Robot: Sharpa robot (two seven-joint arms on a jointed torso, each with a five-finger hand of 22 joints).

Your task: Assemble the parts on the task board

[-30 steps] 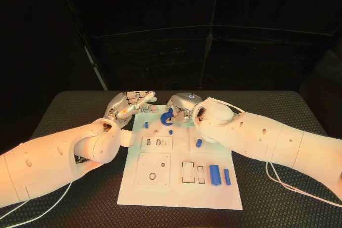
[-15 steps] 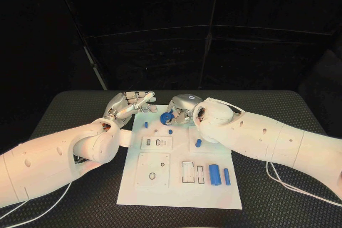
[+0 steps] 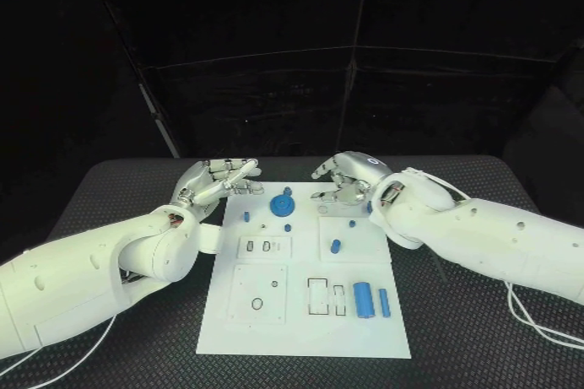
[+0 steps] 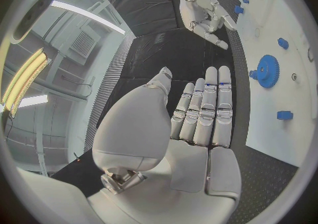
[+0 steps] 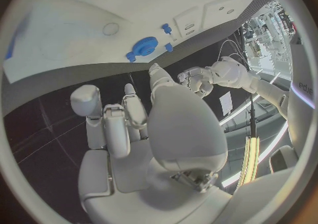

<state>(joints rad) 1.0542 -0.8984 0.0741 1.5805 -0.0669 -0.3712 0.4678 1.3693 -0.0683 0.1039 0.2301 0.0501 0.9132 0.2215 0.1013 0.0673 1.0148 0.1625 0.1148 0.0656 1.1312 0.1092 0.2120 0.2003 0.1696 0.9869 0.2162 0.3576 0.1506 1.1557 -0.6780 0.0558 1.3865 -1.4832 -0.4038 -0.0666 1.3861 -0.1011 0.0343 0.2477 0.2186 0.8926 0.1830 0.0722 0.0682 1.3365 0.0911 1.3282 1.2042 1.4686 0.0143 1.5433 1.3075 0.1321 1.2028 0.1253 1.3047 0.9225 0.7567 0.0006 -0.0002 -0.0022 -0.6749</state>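
My left hand (image 3: 217, 181) hovers over the far left corner of the task board (image 3: 310, 330), its fingers (image 4: 211, 102) apart and mostly straight, with nothing between them. My right hand (image 3: 344, 180) hangs over the far right corner of the board, its fingers (image 5: 126, 123) loosely bent but apart, and they hold nothing either.

Between my two hands, on the far end of the white board, lies the blue gear (image 3: 283, 206), flat on the plate and free of both hands (the left wrist view shows it (image 4: 267, 70) just beyond my fingertips, apart from them). A small blue peg (image 3: 287, 190) sits just beyond the gear.

Other blue parts are scattered on the board: a short piece (image 3: 246, 215) to the gear's left, a small one (image 3: 289, 228) nearer me, a small round one (image 3: 352, 224) on the right, and a stubby piece (image 3: 335, 246) below it. Toward the near end, on the right side, a thick blue cylinder (image 3: 361, 299) lies beside a thin blue rod (image 3: 382, 302), both lengthwise and just apart.

The board rests on the black table (image 3: 474, 321).
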